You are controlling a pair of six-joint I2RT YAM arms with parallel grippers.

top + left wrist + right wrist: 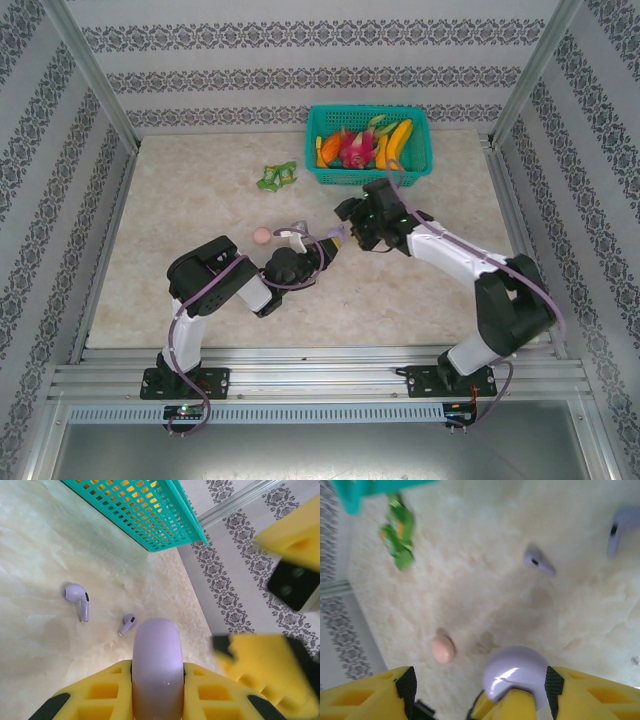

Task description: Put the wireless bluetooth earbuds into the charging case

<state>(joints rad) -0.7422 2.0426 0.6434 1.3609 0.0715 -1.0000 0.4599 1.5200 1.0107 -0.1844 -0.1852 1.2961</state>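
The desk (190, 200) carries the work, and the teal basket (368, 109) at its far edge plays no part. The left pincer (156, 682) is clenched on the lilac charging case (156, 650) near the middle of the desk, and the lid looks closed. The right pincer (479, 687) is released, its fingers spread to either side of that case without clamping it. A pink round case (442, 649) lies nearby, untouched. One lilac earbud (77, 599) and a second lilac earbud (127, 624) lie loose on the desk beyond the held case. As I judge it, nothing is seated yet: the lid must be opened, then each bud picked up and inserted.
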